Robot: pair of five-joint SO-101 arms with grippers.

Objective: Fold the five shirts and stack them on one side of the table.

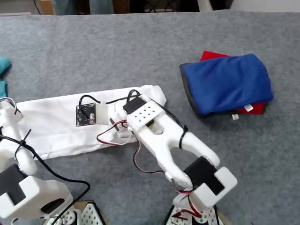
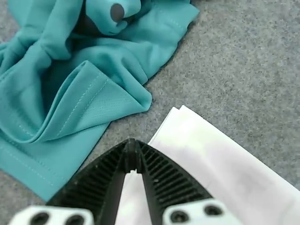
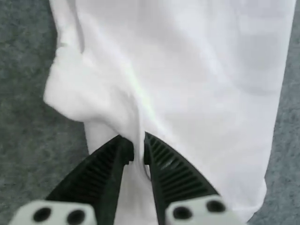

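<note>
Right gripper [image 3: 138, 150]: jaws clamped on a raised fold of the white shirt [image 3: 187, 70], near its right end.
Left gripper [image 2: 131, 157]: tips pressed together on the white shirt's left-end edge.
White shirt: plain, folded into a long band lying flat; its long axis runs side to side between both grippers.
Teal shirt [image 2: 70, 93]: crumpled, just beyond the white shirt's left end.
Blue shirt [image 1: 225, 82]: folded, stacked on a red shirt [image 1: 213, 55], well right of the white shirt.

Beyond the left claw [image 2: 132, 157] the bunched teal shirt [image 2: 70, 89] blocks passage; bare table [image 2: 243, 61] lies open beside it. The white shirt [image 3: 187, 70] spreads beyond the right claw [image 3: 138, 150].
</note>
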